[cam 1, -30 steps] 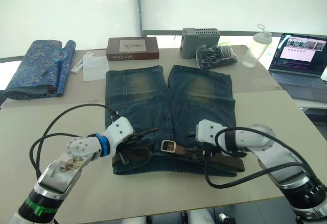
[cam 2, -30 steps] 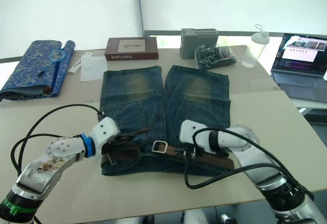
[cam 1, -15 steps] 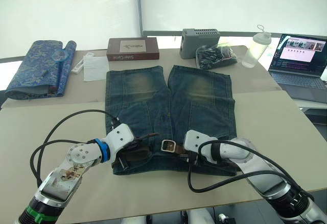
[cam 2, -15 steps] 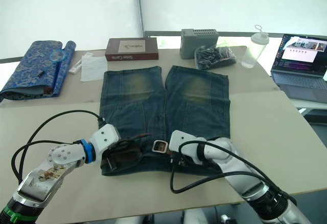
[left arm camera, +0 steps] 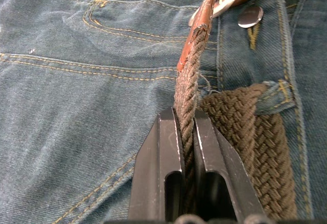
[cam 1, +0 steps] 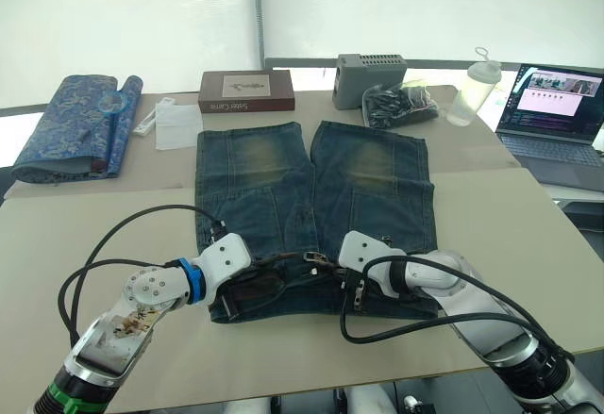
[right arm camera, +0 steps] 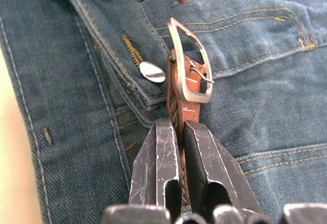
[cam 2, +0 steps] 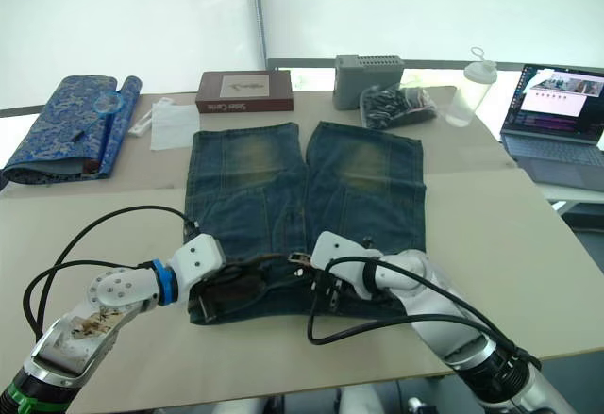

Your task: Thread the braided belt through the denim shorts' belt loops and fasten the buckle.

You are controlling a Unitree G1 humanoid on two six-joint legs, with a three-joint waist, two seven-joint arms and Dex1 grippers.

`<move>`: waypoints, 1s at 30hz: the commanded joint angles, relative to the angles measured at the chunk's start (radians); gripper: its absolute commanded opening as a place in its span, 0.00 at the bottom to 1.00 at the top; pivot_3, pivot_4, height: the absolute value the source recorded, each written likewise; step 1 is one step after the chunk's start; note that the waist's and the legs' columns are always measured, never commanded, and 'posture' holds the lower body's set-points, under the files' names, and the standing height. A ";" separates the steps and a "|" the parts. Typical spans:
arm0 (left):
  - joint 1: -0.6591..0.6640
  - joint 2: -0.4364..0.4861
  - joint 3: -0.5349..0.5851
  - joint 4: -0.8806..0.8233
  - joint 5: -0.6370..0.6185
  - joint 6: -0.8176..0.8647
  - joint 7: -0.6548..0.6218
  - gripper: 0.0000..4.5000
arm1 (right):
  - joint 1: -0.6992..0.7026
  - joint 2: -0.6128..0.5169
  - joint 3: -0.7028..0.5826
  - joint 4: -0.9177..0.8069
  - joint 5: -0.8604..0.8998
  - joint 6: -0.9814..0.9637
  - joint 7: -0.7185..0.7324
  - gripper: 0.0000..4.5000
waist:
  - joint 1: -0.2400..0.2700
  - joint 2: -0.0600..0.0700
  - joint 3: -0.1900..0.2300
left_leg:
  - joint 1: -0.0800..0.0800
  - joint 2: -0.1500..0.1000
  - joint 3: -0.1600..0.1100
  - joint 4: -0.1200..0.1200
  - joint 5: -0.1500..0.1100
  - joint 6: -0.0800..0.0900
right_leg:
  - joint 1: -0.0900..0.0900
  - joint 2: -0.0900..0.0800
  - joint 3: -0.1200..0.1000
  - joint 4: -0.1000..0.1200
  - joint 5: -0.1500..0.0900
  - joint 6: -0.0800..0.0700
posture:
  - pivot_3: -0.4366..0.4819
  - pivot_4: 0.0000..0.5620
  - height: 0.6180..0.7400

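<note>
The denim shorts (cam 1: 311, 197) lie flat on the table with the waistband nearest me. The braided belt (left arm camera: 186, 89) runs along the waistband and passes under a belt loop (left arm camera: 276, 95). My left gripper (left arm camera: 187, 127) is shut on the belt's free end, whose leather tip (left arm camera: 202, 17) points at the fly button (left arm camera: 250, 16). My right gripper (right arm camera: 176, 127) is shut on the strap just behind the buckle (right arm camera: 196, 96). The buckle stands on edge over the fly, its prong across the frame. In the head view both grippers meet at the waistband's middle, around the buckle (cam 1: 311, 261).
Behind the shorts stand a brown box (cam 1: 245, 91), a grey device (cam 1: 370, 67), a bag of dark items (cam 1: 401, 103) and a plastic bottle (cam 1: 472, 89). A laptop (cam 1: 557, 112) is at the far right, and a blue patterned cloth (cam 1: 75, 126) and white paper (cam 1: 176, 122) at the left.
My right gripper has moved down and closed on the strap behind the buckle. The buckle has gone from lying flat to standing on edge near the belt's tip. The left gripper has barely moved.
</note>
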 commanded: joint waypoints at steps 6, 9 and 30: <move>-0.019 -0.027 -0.037 -0.044 0.024 0.005 0.008 0.00 | -0.008 0.048 -0.103 -0.099 0.087 0.139 -0.059 0.01 | 0.000 0.000 0.000 | -0.001 0.000 0.000 0.000 0.000 0.000 | 0.000 0.000 0.000 0.000 0.000 0.000 | 0.48 0.27 1.00; -0.034 -0.046 -0.049 -0.033 0.041 0.017 0.025 0.00 | -0.011 0.057 -0.112 -0.115 0.111 0.162 -0.073 0.01 | -0.001 0.000 0.000 | 0.000 0.000 0.000 0.000 0.000 0.000 | 0.000 0.000 0.000 0.000 0.000 0.000 | 0.48 0.27 1.00; -0.142 -0.260 -0.131 0.024 0.083 0.125 0.148 0.00 | -0.039 0.042 -0.068 -0.101 0.159 0.075 -0.128 0.01 | -0.004 0.000 0.000 | 0.000 0.000 0.000 0.000 0.000 0.000 | 0.000 0.001 0.001 0.000 0.000 0.000 | 0.48 0.27 1.00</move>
